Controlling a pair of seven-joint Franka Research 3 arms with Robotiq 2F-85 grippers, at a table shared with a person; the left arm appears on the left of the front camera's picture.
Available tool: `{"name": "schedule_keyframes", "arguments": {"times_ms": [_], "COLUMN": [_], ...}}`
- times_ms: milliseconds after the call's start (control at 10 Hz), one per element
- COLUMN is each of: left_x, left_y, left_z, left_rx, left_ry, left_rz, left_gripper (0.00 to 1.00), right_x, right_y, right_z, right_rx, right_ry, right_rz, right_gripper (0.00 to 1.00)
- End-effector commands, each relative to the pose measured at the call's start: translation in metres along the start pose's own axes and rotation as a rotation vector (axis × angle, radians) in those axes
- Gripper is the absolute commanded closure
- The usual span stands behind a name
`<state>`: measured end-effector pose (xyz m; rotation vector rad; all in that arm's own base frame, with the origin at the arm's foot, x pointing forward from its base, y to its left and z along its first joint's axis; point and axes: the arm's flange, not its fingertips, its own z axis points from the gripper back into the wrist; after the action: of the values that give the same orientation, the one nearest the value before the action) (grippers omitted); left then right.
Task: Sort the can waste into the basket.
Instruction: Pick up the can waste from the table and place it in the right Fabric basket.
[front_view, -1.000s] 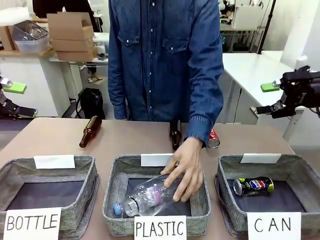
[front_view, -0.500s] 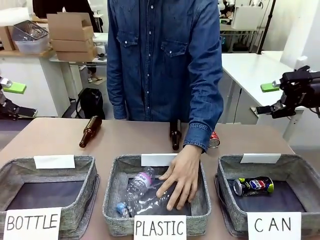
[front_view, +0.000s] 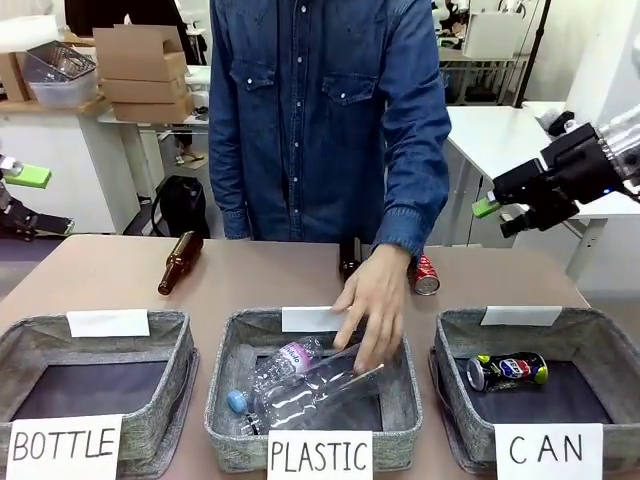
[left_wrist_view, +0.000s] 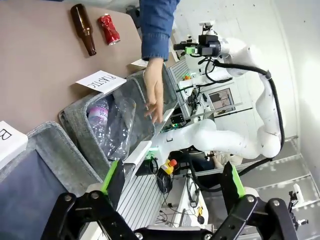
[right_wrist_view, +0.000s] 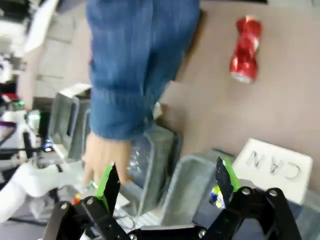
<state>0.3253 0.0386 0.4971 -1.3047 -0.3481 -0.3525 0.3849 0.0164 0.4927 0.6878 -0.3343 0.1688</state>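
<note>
A dented red can (front_view: 426, 275) lies on the table behind the CAN basket (front_view: 458, 335), just right of the person's sleeve. A dark and silver can (front_view: 507, 371) lies on that basket's dark floor. My right gripper (front_view: 503, 213) hangs open in the air above and behind the basket, nothing between its fingers. Its wrist view looks down on the red can (right_wrist_view: 245, 47), the basket's rim (right_wrist_view: 192, 175) and the "CAN" sign (right_wrist_view: 272, 162), past the open right gripper (right_wrist_view: 167, 182). My left gripper (front_view: 35, 200) stays open at the far left, off the table. Its view, past the open left gripper (left_wrist_view: 172, 180), holds the red can (left_wrist_view: 108, 29).
The person's hand (front_view: 372, 300) hovers over the PLASTIC basket (front_view: 225, 400), which holds clear plastic bottles (front_view: 300, 380). One brown bottle (front_view: 180, 262) lies on the table at back left; another (front_view: 348, 262) is behind the person's arm. The BOTTLE basket (front_view: 180, 345) stands at left.
My right arm has swung left and down toward the table. The person's hand has let the plastic bottle settle in the middle basket and has lifted back a little. The left arm is still.
</note>
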Motion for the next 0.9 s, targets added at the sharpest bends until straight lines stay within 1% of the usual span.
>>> {"name": "schedule_keyframes", "arguments": {"times_ms": [0, 100, 200, 400, 500, 600, 700, 800], "left_x": [-0.003, -0.003, -0.003, -0.003, -0.003, -0.003, -0.003, -0.003], "left_y": [-0.002, -0.002, -0.002, -0.002, -0.002, -0.002, -0.002, -0.002], "left_z": [0.002, 0.002, 0.002, 0.002, 0.002, 0.002, 0.002, 0.002], "left_rx": [-0.001, -0.001, -0.001, -0.001, -0.001, -0.001, -0.001, -0.001], "left_ry": [0.014, 0.014, 0.014, 0.014, 0.014, 0.014, 0.014, 0.014], "left_rz": [0.003, 0.003, 0.003, 0.003, 0.003, 0.003, 0.003, 0.003], "left_gripper": [0.00, 0.00, 0.00, 0.00, 0.00, 0.00, 0.00, 0.00], "right_x": [-0.058, -0.082, -0.092, -0.088, -0.082, -0.067, -0.047, -0.013], "right_y": [-0.052, -0.058, -0.060, -0.059, -0.054, -0.042, -0.024, 0.003], "right_z": [0.056, 0.064, 0.063, 0.057, 0.053, 0.042, 0.025, -0.006], "right_rx": [0.112, 0.078, 0.068, 0.048, 0.033, -0.016, -0.085, -0.221], "right_ry": [-0.005, -0.027, -0.040, -0.037, -0.027, -0.020, -0.017, 0.003], "right_rz": [-0.134, -0.154, -0.157, -0.159, -0.138, -0.141, -0.123, -0.082], "right_gripper": [0.00, 0.00, 0.00, 0.00, 0.00, 0.00, 0.00, 0.00]}}
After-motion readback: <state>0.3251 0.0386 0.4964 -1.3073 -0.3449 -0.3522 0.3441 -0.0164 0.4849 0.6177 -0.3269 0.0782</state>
